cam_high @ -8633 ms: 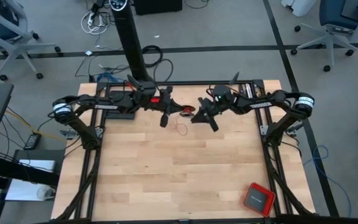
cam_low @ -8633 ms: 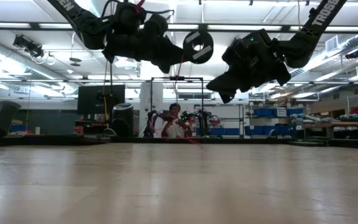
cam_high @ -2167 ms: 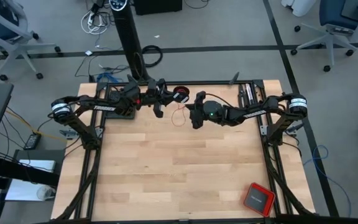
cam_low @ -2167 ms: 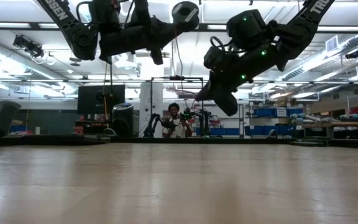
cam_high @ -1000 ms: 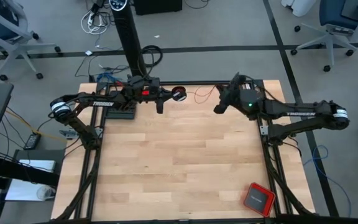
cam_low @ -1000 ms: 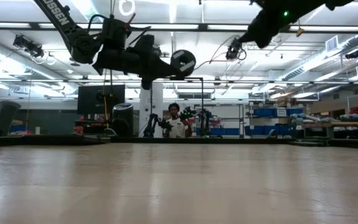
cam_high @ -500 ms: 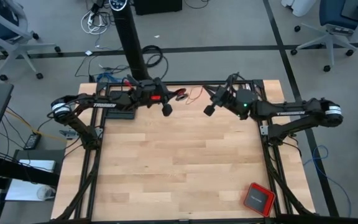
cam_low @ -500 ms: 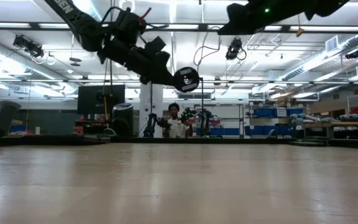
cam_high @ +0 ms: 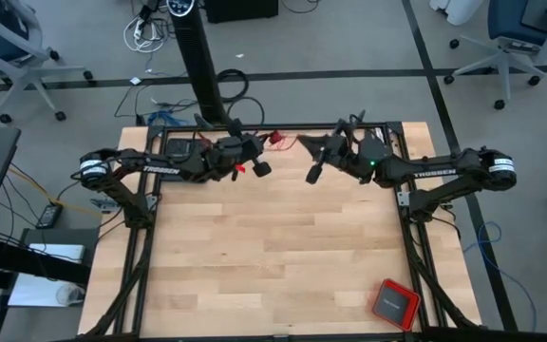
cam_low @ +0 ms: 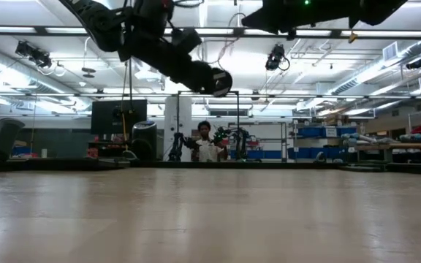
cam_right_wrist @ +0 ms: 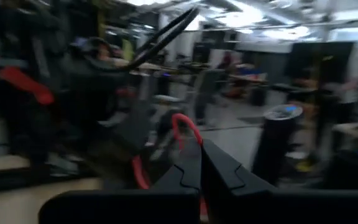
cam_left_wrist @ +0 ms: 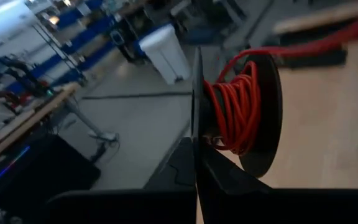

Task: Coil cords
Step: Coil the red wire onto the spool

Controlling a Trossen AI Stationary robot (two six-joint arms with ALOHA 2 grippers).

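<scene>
A pale wooden table point(cam_high: 273, 256) fills my screen, a lab floor with office chairs beyond its far edge and a red box point(cam_high: 394, 303) alone at the near right corner. Both arms hang high over the far edge. My left gripper point(cam_left_wrist: 196, 163) is clamped shut on the flange of a dark spool point(cam_left_wrist: 263, 109) wound with the red cord point(cam_left_wrist: 235, 106), far and left of centre. My right gripper point(cam_right_wrist: 201, 163) is also closed, pinching the free run of cord point(cam_right_wrist: 186, 129) just right of it; the strand between them point(cam_high: 281, 141) looks short and slightly slack, though it is too thin from above for me to be sure.

My worry is the grip on that thin flange: a pull from the right arm could twist the spool out of the fingers. If the span goes slack instead, turns may slip off the spool's open side and tangle. A hard tug could also drag the cord through the right fingers.
</scene>
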